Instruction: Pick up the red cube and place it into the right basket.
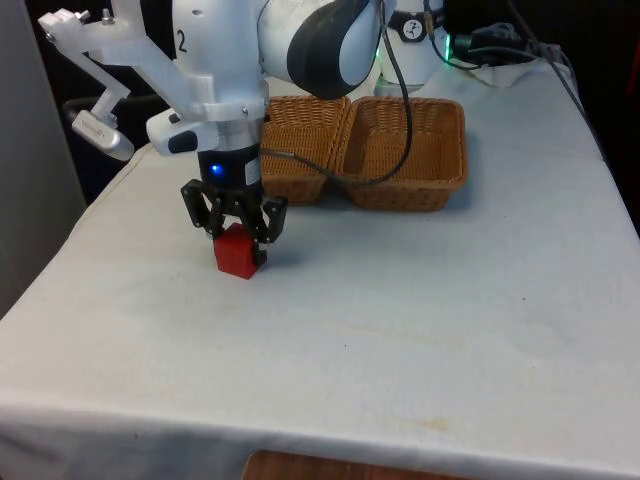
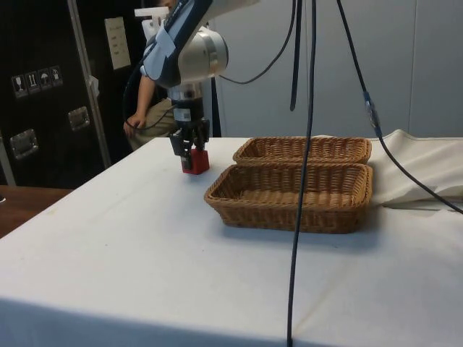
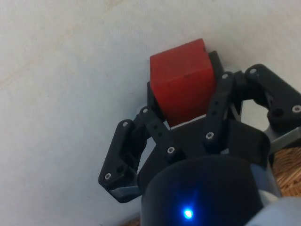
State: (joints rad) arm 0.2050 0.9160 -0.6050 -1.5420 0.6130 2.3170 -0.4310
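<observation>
- Gripper (image 1: 237, 229) of black, jointed plastic links, pointing straight down, its two fingers (image 3: 157, 134) clamped on opposite sides of the red cube (image 1: 238, 251).
- Red cube: matte, sharp-edged block with flat faces, sitting at cloth level toward the front view's left, nearer the camera than the baskets; whether its underside touches the cloth or is just off it cannot be told.
- White arm (image 2: 184, 54): smooth glossy shells with a dark grey joint band, rising above the gripper and cut off at the top of both fixed views.
- Two shallow rectangular wicker baskets side by side, touching along one long rim: the left basket (image 1: 300, 150), partly hidden behind the arm, and the right basket (image 1: 408, 152), both tight tan weave.
- Black cable (image 2: 304, 181) hanging across the side view.
- White cloth (image 1: 400, 310): slightly wrinkled, with faint yellowish stains near the front edge.
- Dark cabinets (image 2: 43, 94) with metal latches behind; a seated person's arm (image 2: 145, 108) shows past the robot.
</observation>
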